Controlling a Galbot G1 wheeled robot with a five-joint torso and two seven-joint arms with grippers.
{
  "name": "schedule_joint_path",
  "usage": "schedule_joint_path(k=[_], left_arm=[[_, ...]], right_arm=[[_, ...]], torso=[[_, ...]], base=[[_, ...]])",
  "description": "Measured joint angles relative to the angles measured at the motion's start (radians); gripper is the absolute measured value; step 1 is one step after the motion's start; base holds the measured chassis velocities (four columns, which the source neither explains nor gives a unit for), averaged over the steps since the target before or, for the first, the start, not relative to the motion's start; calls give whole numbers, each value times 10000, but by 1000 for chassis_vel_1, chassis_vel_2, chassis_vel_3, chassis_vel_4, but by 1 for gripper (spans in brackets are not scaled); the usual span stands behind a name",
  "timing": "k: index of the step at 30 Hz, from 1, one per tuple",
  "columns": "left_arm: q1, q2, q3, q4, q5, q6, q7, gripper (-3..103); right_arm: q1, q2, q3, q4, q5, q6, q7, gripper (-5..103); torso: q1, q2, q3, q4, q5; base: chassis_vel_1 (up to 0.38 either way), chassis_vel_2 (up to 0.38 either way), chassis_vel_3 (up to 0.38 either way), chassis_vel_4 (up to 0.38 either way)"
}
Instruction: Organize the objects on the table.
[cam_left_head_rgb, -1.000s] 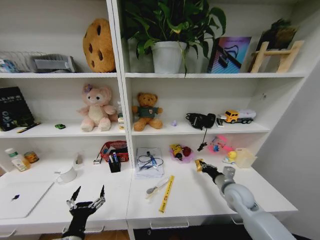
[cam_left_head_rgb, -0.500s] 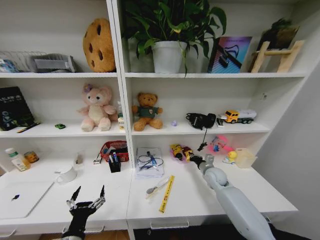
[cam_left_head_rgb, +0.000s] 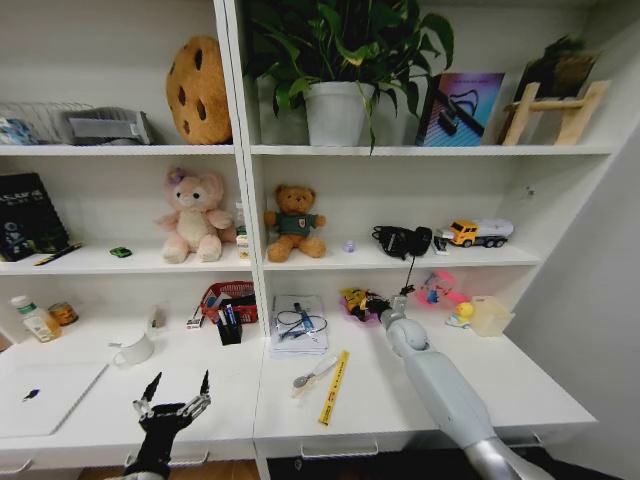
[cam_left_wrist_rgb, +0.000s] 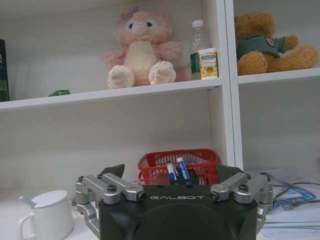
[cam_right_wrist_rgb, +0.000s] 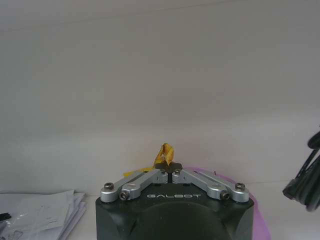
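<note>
My right gripper (cam_left_head_rgb: 370, 303) reaches over the white table (cam_left_head_rgb: 400, 390) to the pink bowl (cam_left_head_rgb: 350, 313) by the back wall. In the right wrist view the right gripper (cam_right_wrist_rgb: 167, 168) is shut on a small yellow packet (cam_right_wrist_rgb: 165, 151), with the bowl's pink rim (cam_right_wrist_rgb: 257, 212) just below. My left gripper (cam_left_head_rgb: 172, 393) hangs open near the table's front edge. The left gripper (cam_left_wrist_rgb: 172, 180) holds nothing. A yellow ruler (cam_left_head_rgb: 333, 386) and a spoon (cam_left_head_rgb: 312, 375) lie mid-table. At the far left lies a silver laptop (cam_left_head_rgb: 45, 395). A clear container (cam_left_head_rgb: 490, 315) stands at the right.
A white mug (cam_left_head_rgb: 133, 350), a red basket (cam_left_head_rgb: 232, 296), a black pen holder (cam_left_head_rgb: 229, 326) and a stack of papers (cam_left_head_rgb: 298, 326) line the back of the desk. Plush toys, a toy truck (cam_left_head_rgb: 478, 232), headphones (cam_left_head_rgb: 401, 240) and a green toy (cam_left_head_rgb: 120, 252) sit on the shelf above.
My right arm has swung left and toward the back wall, carrying the yellow packet from mid-table to the pink bowl. The left gripper has not moved.
</note>
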Motion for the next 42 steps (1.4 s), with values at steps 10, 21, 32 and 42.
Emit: schedule_joint_path(k=[10, 21, 32, 42], left_arm=[[0, 0, 0, 0, 0, 0, 0, 100], [0, 0, 0, 0, 0, 0, 0, 100], [0, 0, 0, 0, 0, 0, 0, 100], [0, 0, -1, 1, 0, 1, 0, 100]], right_arm=[[48, 452, 225, -1166, -730, 955, -325, 0], [-245, 567, 662, -1381, -1281, 1991, -619, 37], [-1711, -668, 869, 1094, 259, 872, -459, 74], [-5612, -2541, 2526, 5828, 2354, 790, 525, 100]], torso=[[-1, 0, 0, 0, 1], [-1, 1, -1, -1, 1], [0, 0, -1, -1, 3], [-2, 0, -3, 1, 3]], base=[[0, 0, 0, 0], [0, 0, 0, 0], [0, 0, 0, 0], [0, 0, 0, 0]])
